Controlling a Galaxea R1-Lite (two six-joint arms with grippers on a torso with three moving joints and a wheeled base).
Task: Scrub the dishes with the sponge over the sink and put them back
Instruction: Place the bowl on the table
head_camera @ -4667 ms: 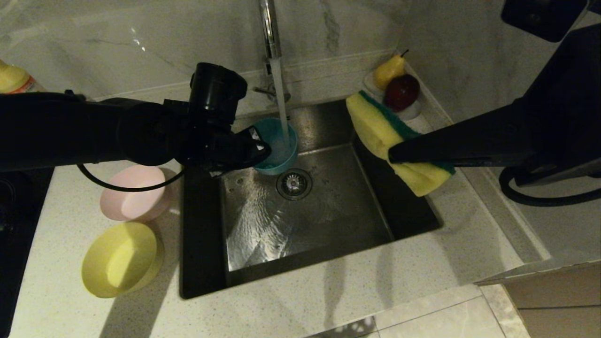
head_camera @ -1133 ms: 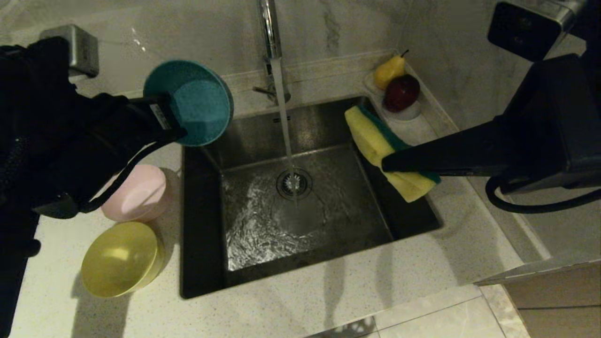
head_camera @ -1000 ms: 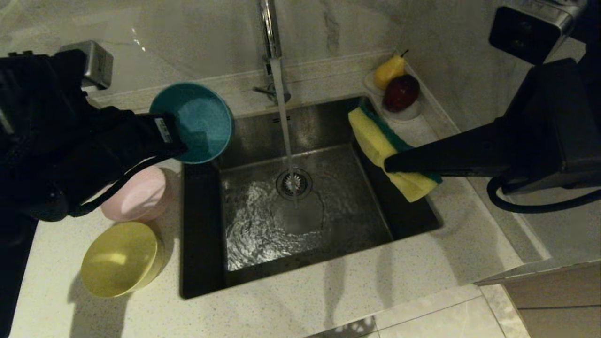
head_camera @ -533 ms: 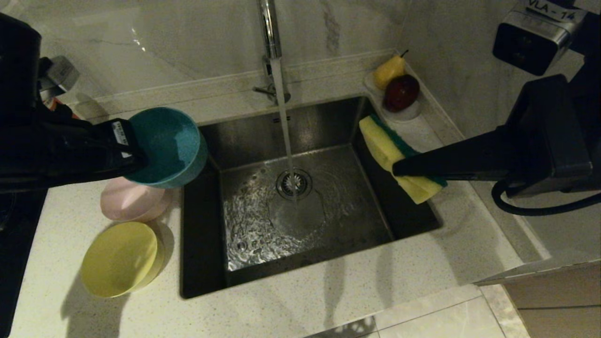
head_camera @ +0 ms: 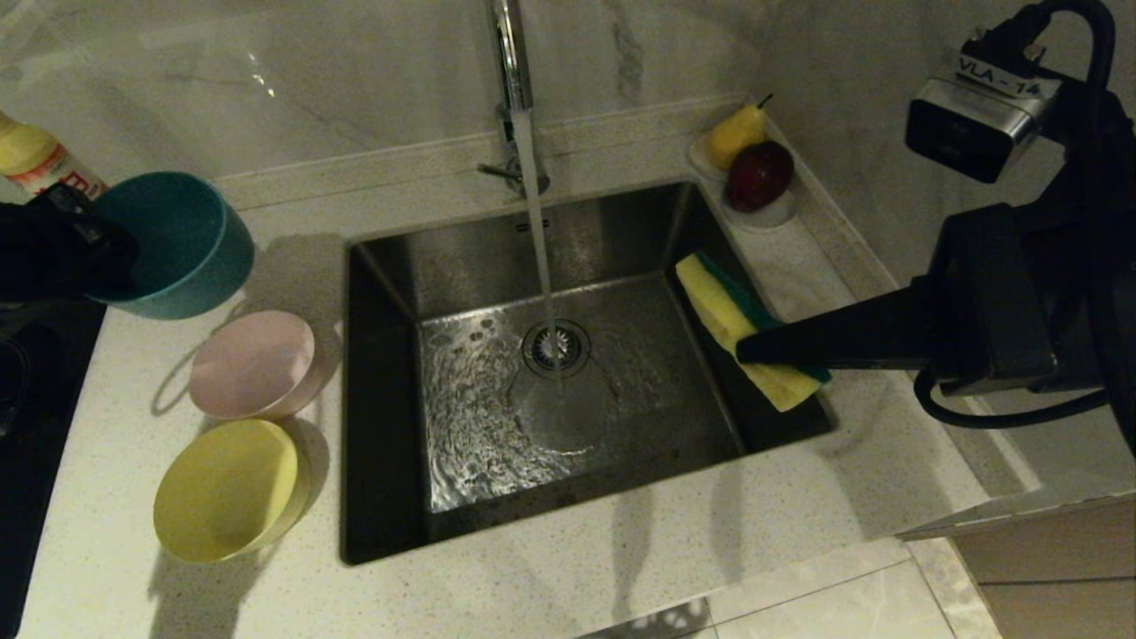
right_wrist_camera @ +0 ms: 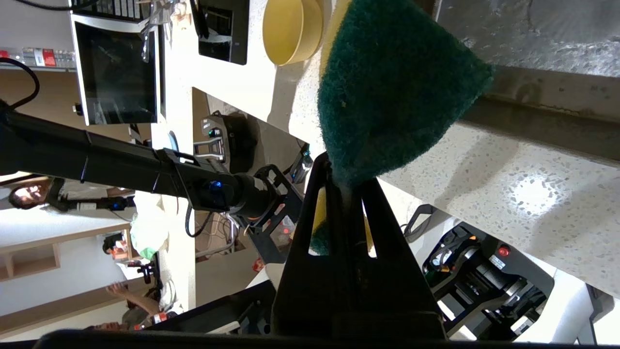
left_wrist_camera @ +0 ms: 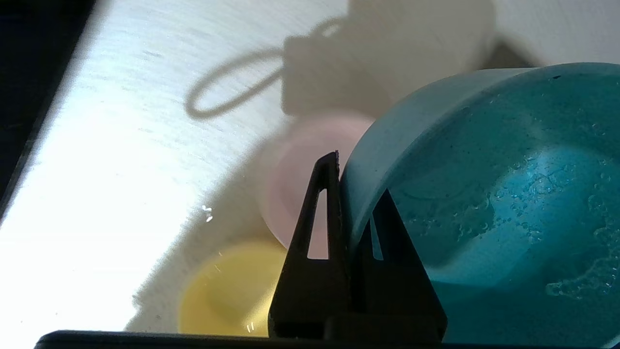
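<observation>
My left gripper (head_camera: pixel 114 263) is shut on the rim of the blue bowl (head_camera: pixel 173 244), holding it above the counter at the far left, behind the pink bowl (head_camera: pixel 257 364). In the left wrist view one finger sits outside and one inside the wet blue bowl (left_wrist_camera: pixel 484 194), left gripper (left_wrist_camera: pixel 356 189). The yellow bowl (head_camera: pixel 229 488) rests in front of the pink one. My right gripper (head_camera: pixel 754 351) is shut on the sponge (head_camera: pixel 741 333), yellow with a green face, over the right edge of the sink (head_camera: pixel 461 266). The sponge's green face (right_wrist_camera: pixel 392 97) fills the right wrist view beyond the right gripper (right_wrist_camera: pixel 346 182).
The faucet (head_camera: pixel 510 53) runs a stream of water onto the drain strainer (head_camera: pixel 556 346). A pear and a red apple sit on a small dish (head_camera: pixel 770 213) at the back right. A bottle (head_camera: pixel 35 164) stands at the back left, beside a dark hob (head_camera: pixel 27 399).
My left arm has carried the blue bowl from the sink's back left corner leftwards over the counter and turned it more upright. The right gripper has sunk slightly with the sponge.
</observation>
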